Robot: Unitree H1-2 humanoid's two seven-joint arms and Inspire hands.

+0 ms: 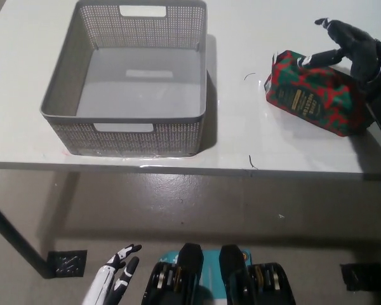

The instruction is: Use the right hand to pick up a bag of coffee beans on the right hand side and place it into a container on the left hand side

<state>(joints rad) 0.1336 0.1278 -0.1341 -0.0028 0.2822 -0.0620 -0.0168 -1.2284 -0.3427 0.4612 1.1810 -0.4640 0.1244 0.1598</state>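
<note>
Red-and-green foil coffee bag (314, 93) lies flat near the white table's (241, 38) right edge; black right hand (355, 51), fingers spread over it, could shove it off rather than grasp.

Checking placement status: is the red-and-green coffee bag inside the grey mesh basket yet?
No, the red-and-green coffee bag lies on the white table, apart from the empty grey mesh basket.

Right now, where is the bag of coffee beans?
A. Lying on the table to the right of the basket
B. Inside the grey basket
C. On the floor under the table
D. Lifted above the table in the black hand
A. The red and green bag lies on the white table, apart from the empty basket, with the right hand at its far end.
</note>
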